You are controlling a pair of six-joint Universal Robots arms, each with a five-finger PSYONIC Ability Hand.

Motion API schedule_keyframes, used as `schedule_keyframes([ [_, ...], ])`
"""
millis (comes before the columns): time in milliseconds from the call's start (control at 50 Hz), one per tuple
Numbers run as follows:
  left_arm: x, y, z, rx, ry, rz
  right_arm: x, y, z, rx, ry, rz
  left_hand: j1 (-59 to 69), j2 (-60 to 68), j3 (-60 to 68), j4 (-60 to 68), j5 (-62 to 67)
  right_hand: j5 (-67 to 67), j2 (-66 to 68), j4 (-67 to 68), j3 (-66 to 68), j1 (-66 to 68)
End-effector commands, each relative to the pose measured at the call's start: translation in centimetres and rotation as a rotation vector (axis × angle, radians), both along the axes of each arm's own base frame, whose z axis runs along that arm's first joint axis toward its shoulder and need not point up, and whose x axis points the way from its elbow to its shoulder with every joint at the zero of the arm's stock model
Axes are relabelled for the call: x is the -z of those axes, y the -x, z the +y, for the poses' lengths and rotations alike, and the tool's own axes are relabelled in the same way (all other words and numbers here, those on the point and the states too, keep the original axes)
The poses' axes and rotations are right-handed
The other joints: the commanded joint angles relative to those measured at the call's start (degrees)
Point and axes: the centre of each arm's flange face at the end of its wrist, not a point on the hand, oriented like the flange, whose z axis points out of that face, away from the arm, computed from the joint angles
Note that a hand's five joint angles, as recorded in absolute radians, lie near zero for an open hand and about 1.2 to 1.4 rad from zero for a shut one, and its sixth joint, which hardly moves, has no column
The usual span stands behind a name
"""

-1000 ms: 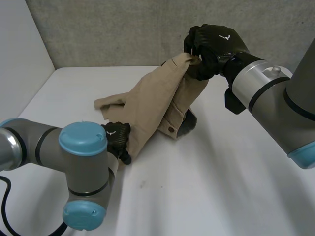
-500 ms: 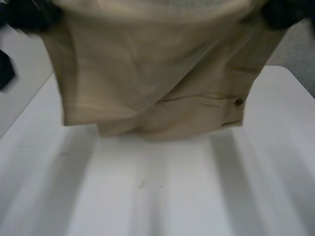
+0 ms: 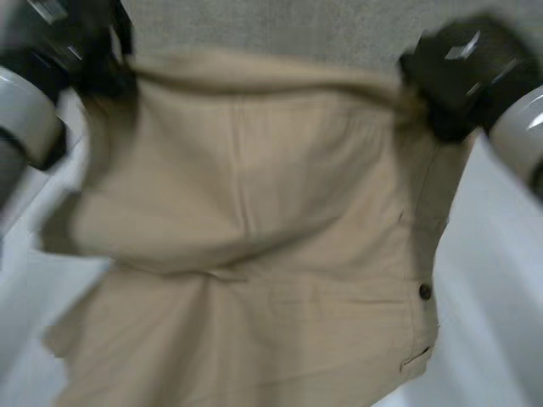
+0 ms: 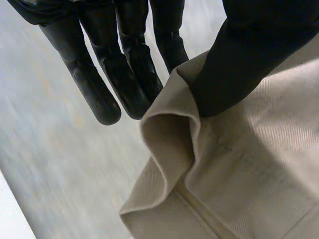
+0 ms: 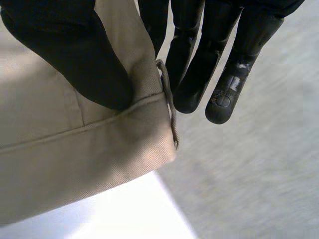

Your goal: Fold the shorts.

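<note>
From where I stand, the head view has a white table (image 3: 501,254) showing at the right and left edges of the frame, with a rough grey wall (image 3: 254,25) across the top. One pair of tan shorts (image 3: 254,237) hangs spread out in front of it, covering most of the frame from the upper third down to the bottom edge. Two black hands hold it up. The left hand (image 3: 85,59) is at the upper left of the frame on one top corner, and the right hand (image 3: 462,76) is at the upper right on the other. I count one dark button (image 3: 425,292) low on the right side of the cloth, and below it a pocket flap (image 3: 416,360). In the left wrist view, the thumb (image 4: 239,74) presses down on a rolled edge of the shorts and the straight fingers (image 4: 124,74) lie behind the cloth, so this hand is pinching the fabric. Beyond the fingertips there is blurred grey surface. In the right wrist view, the thumb (image 5: 84,64) sits on a stitched band at the corner of the shorts, with the fingers (image 5: 189,64) behind that corner. This hand is gripping the cloth too. Under the cloth lie a patch of white table and grey wall.
</note>
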Motion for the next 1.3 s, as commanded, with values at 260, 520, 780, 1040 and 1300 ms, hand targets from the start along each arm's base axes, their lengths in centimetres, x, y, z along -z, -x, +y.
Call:
schedule_keyframes([
  [260,13.8,5.8,-13.7,-0.049,0.051,-0.154,13.0,-5.6,-12.5,0.051,0.083,-0.036,13.7,11.4,11.7,11.5,15.1,13.3,12.6,11.7,11.6,23.9],
  [520,13.3,6.9,-16.3,-0.110,0.277,-0.086,14.5,-6.6,-15.5,0.068,0.255,-0.044,-56.2,-58.6,-58.2,-58.4,-54.9,-56.7,-57.4,-58.3,-58.4,-46.1],
  [780,12.1,4.6,-12.8,-0.129,0.222,-0.106,10.3,-2.7,-11.4,0.113,0.164,-0.165,-56.1,-58.4,-58.1,-58.3,-54.7,-56.7,-57.4,-58.3,-58.4,-46.1],
  [1040,13.7,0.7,-2.2,-0.067,-0.049,-0.237,13.7,1.2,-4.8,0.035,-0.288,-0.035,-53.4,-55.7,-55.4,-55.6,-52.0,-56.7,-57.4,-58.3,-58.4,-46.1],
  [1300,16.2,-1.7,6.5,0.098,-0.413,-0.257,18.2,2.7,-0.2,-0.125,-0.553,-0.075,-38.8,-41.1,-40.8,-40.9,-37.4,-31.8,-32.4,-33.3,-33.5,-21.1],
])
